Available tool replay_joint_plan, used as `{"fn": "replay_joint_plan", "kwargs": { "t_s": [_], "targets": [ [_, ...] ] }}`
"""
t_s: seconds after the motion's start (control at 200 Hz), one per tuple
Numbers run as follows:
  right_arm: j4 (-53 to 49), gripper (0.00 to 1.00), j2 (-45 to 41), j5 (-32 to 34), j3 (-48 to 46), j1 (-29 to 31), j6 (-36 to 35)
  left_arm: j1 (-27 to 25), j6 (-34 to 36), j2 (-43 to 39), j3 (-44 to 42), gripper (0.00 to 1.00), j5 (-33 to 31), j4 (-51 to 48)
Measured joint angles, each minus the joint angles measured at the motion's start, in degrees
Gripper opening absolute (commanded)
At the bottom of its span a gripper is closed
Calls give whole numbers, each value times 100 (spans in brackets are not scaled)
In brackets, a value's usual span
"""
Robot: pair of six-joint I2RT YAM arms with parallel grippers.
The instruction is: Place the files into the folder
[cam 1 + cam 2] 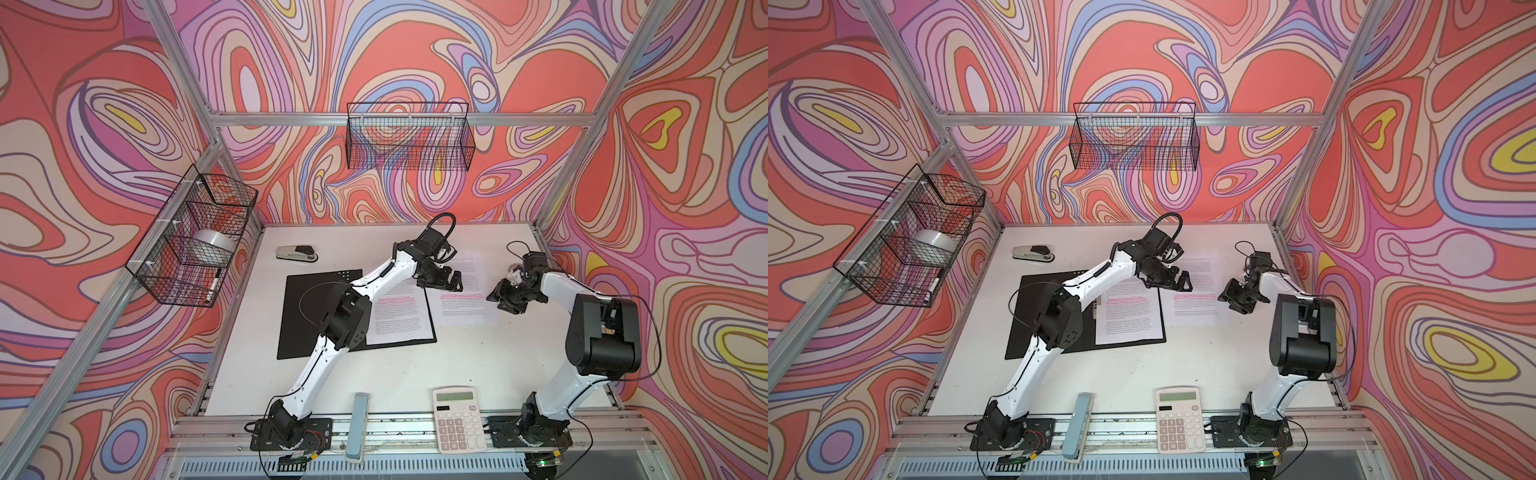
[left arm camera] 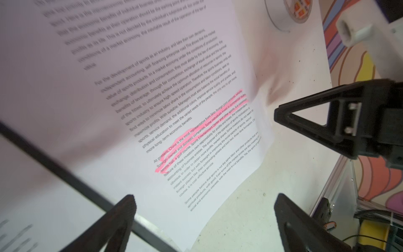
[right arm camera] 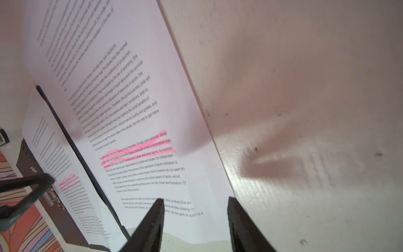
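The folder lies open and flat on the white tabletop, left of centre in both top views, black inside facing up. Its metal clip shows at the lower left of the right wrist view.

The files are in two parts. One printed sheet rests on the right half of the folder, its pink highlighted lines facing up. A second sheet lies on the bare tabletop just beside the folder's right edge, a little right of centre. Whether it overlaps the folder's black border I cannot tell.

The left fingers hang over the upper part of the two sheets, about where they meet. They are spread wide, and the left wrist view shows only paper, tabletop and a bit of the folder's black border in the gap.

The right fingers are at the right edge of the second sheet. They are parted, and the right wrist view shows them straddling that edge with nothing pinched; whether the tips touch the paper I cannot tell.

A stapler sits at the upper left of the tabletop, well apart from the sheets, and a white calculator lies at the bottom edge, right of centre
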Motion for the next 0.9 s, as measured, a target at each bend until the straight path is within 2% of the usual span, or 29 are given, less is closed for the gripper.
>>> {"fn": "replay_joint_plan", "kwargs": {
  "t_s": [0.135, 0.516, 0.901],
  "targets": [
    [103, 51, 55, 186, 111, 0, 37, -7, -24, -280, -55, 100, -240, 4],
    [348, 51, 485, 389, 214, 0, 52, -42, -133, -140, -315, 100, -562, -101],
    [422, 51, 551, 511, 297, 0, 31, -122, -278, -81, -535, 100, -584, -131]
  ]
}}
